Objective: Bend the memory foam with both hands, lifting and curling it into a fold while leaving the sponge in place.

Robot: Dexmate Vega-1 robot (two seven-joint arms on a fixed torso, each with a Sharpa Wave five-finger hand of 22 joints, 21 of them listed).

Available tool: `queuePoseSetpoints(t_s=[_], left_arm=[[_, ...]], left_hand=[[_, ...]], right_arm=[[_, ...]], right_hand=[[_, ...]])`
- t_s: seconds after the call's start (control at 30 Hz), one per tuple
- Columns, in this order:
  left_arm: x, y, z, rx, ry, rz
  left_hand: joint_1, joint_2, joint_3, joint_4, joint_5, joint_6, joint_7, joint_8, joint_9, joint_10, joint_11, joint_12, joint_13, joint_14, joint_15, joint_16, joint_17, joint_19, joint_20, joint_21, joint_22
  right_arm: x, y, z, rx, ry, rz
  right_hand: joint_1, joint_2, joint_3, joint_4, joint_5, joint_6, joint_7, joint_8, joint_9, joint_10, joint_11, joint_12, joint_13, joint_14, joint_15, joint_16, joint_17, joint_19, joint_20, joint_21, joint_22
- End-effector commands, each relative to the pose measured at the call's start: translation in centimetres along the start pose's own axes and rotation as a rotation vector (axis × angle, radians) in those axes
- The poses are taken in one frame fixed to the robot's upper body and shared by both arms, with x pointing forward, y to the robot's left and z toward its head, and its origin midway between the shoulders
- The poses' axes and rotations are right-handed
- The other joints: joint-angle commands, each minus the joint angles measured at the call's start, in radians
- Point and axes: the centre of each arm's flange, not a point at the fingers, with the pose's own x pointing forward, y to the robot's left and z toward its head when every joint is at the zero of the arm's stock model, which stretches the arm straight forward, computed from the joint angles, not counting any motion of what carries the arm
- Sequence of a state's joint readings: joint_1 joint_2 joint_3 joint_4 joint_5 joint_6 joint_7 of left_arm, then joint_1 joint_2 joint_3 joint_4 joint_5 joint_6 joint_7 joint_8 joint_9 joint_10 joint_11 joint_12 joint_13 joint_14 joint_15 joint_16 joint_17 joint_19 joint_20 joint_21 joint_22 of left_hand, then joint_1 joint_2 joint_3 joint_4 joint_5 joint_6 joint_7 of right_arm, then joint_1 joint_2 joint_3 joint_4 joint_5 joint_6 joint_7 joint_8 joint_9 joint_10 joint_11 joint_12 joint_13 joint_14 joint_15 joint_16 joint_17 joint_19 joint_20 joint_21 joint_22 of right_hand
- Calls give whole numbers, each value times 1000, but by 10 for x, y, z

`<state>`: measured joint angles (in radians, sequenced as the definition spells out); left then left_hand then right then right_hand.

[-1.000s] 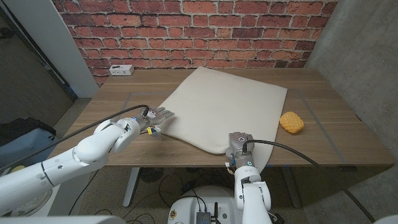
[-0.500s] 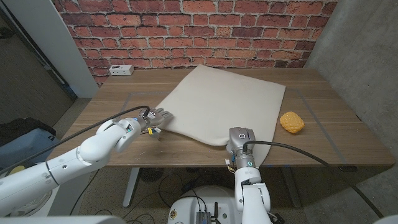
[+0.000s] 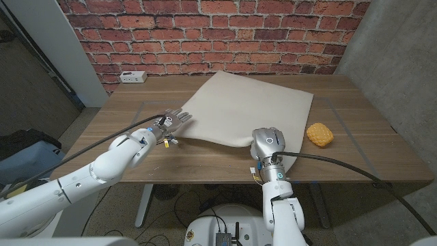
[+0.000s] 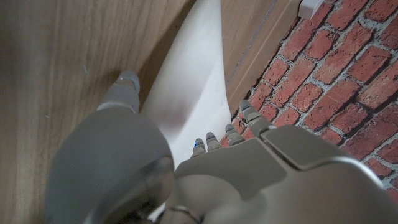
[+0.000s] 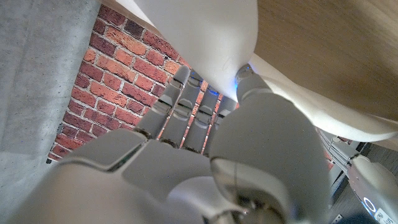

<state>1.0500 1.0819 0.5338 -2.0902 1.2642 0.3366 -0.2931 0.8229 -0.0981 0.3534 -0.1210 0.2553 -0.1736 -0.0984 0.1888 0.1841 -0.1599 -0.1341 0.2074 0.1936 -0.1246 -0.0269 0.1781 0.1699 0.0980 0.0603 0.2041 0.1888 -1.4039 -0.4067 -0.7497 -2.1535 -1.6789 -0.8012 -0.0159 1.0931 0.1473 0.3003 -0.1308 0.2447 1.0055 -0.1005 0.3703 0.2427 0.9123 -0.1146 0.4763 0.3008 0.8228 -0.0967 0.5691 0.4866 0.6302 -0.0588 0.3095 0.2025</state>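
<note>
The cream memory foam sheet (image 3: pixel 252 106) lies slanted across the middle of the wooden table (image 3: pixel 123 109). My right hand (image 3: pixel 268 142) grips its near corner, which is raised off the table; in the right wrist view the foam (image 5: pixel 205 37) sits between the thumb and the fingers (image 5: pixel 180 106). My left hand (image 3: pixel 173 123) is at the sheet's left corner with its fingers spread and straight. In the left wrist view the foam (image 4: pixel 189 93) runs between the thumb and the fingertips (image 4: pixel 245 118), which do not close on it. The yellow sponge (image 3: pixel 320 134) rests to the right of the foam.
A white power strip (image 3: pixel 133 76) lies at the table's back left, against the brick wall (image 3: pixel 205 34). A concrete wall stands to the right. Bare wood shows left of the foam and along the front edge.
My right hand has risen and moved away from the front edge, lifting the foam's near corner. My left hand has shifted slightly farther along the left corner.
</note>
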Motion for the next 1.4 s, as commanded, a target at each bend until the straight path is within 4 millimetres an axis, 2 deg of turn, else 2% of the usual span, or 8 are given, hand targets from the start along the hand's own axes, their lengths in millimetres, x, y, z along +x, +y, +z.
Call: queuePoseSetpoints(t_s=[0.03, 0.33, 0.4, 0.53, 0.73, 0.87, 1.2, 1.4], left_arm=[[17, 3, 1, 50, 20, 109], [16, 4, 0, 84, 79, 235], [13, 4, 0, 107, 102, 285], [6, 6, -1, 130, 145, 378], [-4, 9, -5, 97, 201, 520], [-7, 12, -8, 74, 212, 547], [-19, 26, -7, 91, 183, 496], [-32, 32, -12, -18, 202, 513]], left_hand=[[1, 13, -10, 3, 6, -69, -8, 5, 1, -9, 5, 2, 1, 6, -1, 7, 2, 5, -1, 9, 1], [157, 129, 23, -44, -8, 186, -77, 69, 0, 266, -42, 70, -2, 192, -52, 20, 0, 116, -8, 35, 0], [248, 197, 48, -50, -64, 364, -96, 108, 1, 438, -52, 93, -1, 276, -91, 24, -1, 154, -12, 43, 2], [304, 217, 33, -49, -77, 554, -111, 135, 3, 611, -69, 101, 1, 436, -163, 42, 3, 223, -21, 69, 7], [295, 231, -2, -34, -80, 881, -106, 222, 12, 873, -71, 143, 23, 644, -197, 74, 18, 299, -36, 110, 15], [294, 274, 17, -18, -75, 1080, -66, 302, 18, 1067, -63, 207, 61, 752, -200, 80, 20, 331, -32, 135, 20], [296, 287, 60, -5, -62, 1086, -71, 307, 17, 1132, -71, 226, 84, 792, -208, 64, 17, 326, -36, 143, 22], [318, 266, 68, -26, -69, 1143, -31, 328, 15, 1200, -69, 240, 99, 818, -212, 60, 23, 326, -50, 151, 22]], right_arm=[[0, -15, -5, 115, -15, -25], [1, -22, -9, 112, 0, -34], [0, -23, -10, 112, 8, -35], [-3, -24, -15, 109, 40, -37], [-8, -24, -22, 89, 85, -42], [-12, -25, -26, 74, 113, -29], [-23, -31, -37, 56, 182, 53], [-30, -33, -41, 51, 205, 66]], right_hand=[[12, 4, -3, 4, 7, 50, -52, 10, 7, 3, 3, 5, 6, 4, -131, -1, 6, -1, -94, 4, 6], [13, 4, -7, 5, 9, 49, -51, 12, 11, 3, 3, 5, 10, 8, -131, -4, 9, -3, -91, 7, 6], [14, 4, -8, 5, 9, 49, -50, 12, 12, 4, 3, 6, 11, 9, -131, -5, 10, -3, -90, 8, 6], [15, 5, -9, 5, 10, 51, -50, 13, 11, 3, 4, 5, 12, 11, -131, -7, 12, -3, -89, 10, 7], [16, 5, -12, 6, 11, 50, -50, 11, 11, 2, 6, 5, 15, 10, -130, -12, 13, -5, -87, 11, 7], [16, 4, -14, 7, 11, 50, -47, 11, 11, 1, 7, 5, 17, 10, -130, -15, 15, -6, -84, 13, 7], [21, 6, -16, 9, 14, 54, -50, 9, 8, 2, -1, 5, 26, -42, -130, -72, -2, -16, -73, 19, 7], [23, 8, -15, 10, 14, 54, -50, 7, 5, 2, -2, 5, 29, -49, -131, -89, -8, -18, -68, 21, 7]])
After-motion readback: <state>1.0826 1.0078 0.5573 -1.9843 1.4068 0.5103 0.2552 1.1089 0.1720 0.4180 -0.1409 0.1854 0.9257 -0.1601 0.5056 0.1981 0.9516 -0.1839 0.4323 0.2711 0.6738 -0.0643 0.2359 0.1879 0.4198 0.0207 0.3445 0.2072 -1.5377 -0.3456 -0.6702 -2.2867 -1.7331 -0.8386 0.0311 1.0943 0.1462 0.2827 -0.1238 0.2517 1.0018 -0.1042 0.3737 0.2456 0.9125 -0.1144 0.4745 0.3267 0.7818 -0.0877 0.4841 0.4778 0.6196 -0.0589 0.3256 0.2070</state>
